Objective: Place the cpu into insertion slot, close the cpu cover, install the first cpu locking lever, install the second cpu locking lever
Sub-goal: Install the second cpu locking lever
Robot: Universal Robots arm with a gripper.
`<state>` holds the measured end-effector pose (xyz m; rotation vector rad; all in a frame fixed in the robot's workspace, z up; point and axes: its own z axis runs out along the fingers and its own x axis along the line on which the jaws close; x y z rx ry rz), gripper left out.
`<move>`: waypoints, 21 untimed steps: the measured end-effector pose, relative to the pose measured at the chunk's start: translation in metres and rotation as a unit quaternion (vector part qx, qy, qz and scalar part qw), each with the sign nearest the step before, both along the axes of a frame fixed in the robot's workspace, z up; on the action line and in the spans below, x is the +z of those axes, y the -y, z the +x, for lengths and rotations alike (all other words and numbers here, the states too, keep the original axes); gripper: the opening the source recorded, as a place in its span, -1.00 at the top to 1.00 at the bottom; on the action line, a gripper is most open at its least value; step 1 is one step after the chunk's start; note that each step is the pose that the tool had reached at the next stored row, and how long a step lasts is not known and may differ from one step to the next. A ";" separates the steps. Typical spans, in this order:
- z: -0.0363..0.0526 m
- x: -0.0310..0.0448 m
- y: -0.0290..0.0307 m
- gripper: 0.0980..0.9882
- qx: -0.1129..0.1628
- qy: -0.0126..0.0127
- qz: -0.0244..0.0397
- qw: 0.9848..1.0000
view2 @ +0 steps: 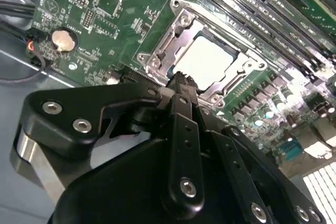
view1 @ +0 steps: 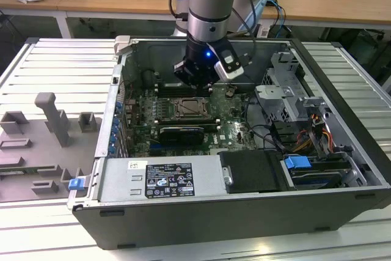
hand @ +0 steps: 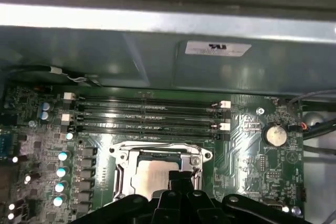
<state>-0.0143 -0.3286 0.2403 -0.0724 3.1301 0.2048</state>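
Note:
The cpu (view2: pixel 209 62), a pale silvery square chip, lies flat in the insertion slot (hand: pixel 122 178) on the green board. The cpu cover (view2: pixel 164 40), a silvery metal frame, lies down around the chip, whose top shows through its window. The socket (view1: pixel 190 109) sits mid-board in the exterior view. My black gripper (view2: pixel 181 81) hangs just above the socket's edge, shut, with its fingertips (hand: pixel 181 181) pressed together and nothing between them. In the exterior view the gripper (view1: pixel 197 80) hovers right behind the socket. I cannot tell how the locking levers stand.
Long memory slots (hand: pixel 147 116) run beside the socket. A coin battery (hand: pixel 275 135) sits on the board. A long black card (view1: pixel 181 134) lies in front of the socket, cables and a drive cage (view1: pixel 287 93) at the exterior view's right, case walls (view1: pixel 116 114) around.

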 end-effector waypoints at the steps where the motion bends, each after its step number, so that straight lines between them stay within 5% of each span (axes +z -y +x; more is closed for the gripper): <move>1: -0.0001 0.0000 0.0009 0.98 0.000 0.000 0.000 1.000; 3: -0.0002 0.0001 0.0058 0.98 0.000 0.000 0.000 1.000; 7: -0.0005 -0.0006 0.0251 0.98 0.000 0.000 0.000 1.000; 9: -0.0004 -0.0043 0.0369 0.98 0.000 -0.002 0.012 1.000; 12: -0.0009 -0.0044 0.0501 0.98 0.000 -0.003 0.015 1.000; 14: -0.0053 -0.0047 0.0553 0.98 0.000 -0.002 0.015 1.000; 15: -0.0145 -0.0049 0.0565 0.98 0.000 -0.002 0.015 1.000; 19: -0.0317 -0.0067 0.0569 0.98 0.000 -0.002 0.015 1.000; 21: -0.0384 -0.0137 0.0570 0.98 0.002 -0.003 0.016 1.000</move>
